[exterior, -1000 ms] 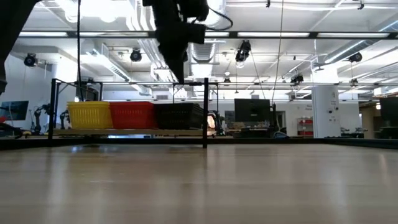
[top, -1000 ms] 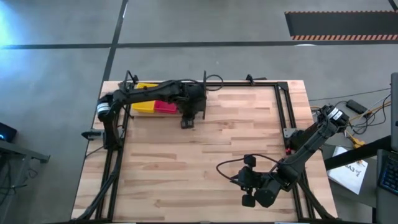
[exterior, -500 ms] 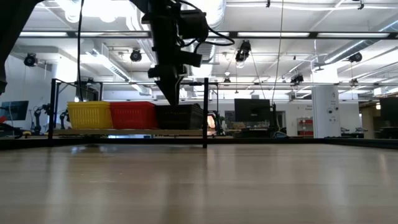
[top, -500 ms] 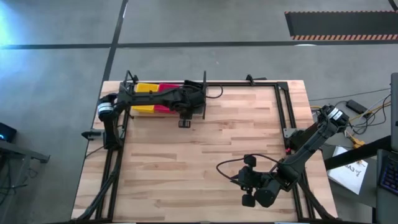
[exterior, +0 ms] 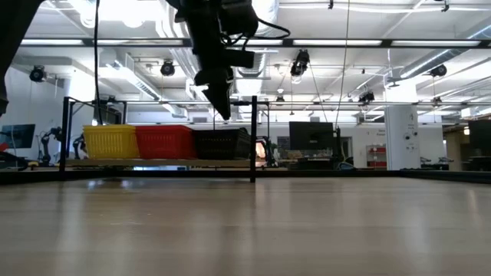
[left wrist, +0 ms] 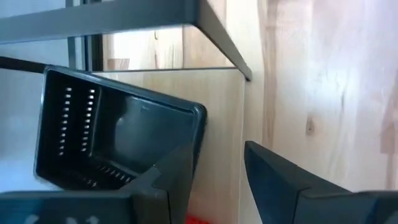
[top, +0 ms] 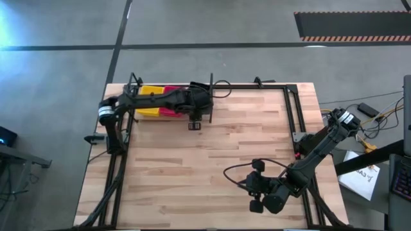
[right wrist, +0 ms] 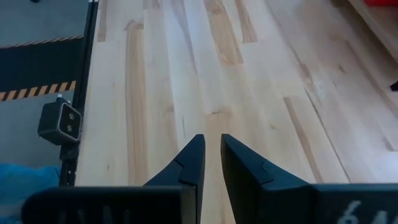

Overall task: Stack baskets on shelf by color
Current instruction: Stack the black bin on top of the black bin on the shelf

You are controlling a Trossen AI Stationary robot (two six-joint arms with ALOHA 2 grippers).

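Three baskets stand side by side with their bottoms on the shelf [exterior: 153, 162] at the table's far left corner: yellow [exterior: 113, 142], pinkish-red [exterior: 163, 142] and black [exterior: 221, 143]. From above, the yellow basket [top: 151, 101] and the pinkish-red basket [top: 171, 110] show beside the left arm. My left gripper [exterior: 222, 113] hangs open just above the black basket [left wrist: 112, 134], fingers pointing down, by the shelf's right post [exterior: 253, 138]. My right gripper [top: 255, 186] waits well above the table near the table's near right corner, its fingers [right wrist: 194, 155] shut but for a narrow slit.
Thin black rails [top: 292, 109] frame the table's far and right edges. A black cable [top: 231, 172] loops above the wood beside the right arm. A small grey camera block [right wrist: 60, 122] sits at the table edge. Bare tabletop [top: 244, 128] spreads between the two arms.
My left gripper dipped down to the black basket on the shelf, then rose again a little and shifted slightly toward the far edge. The three baskets kept their places. The right arm stayed still.
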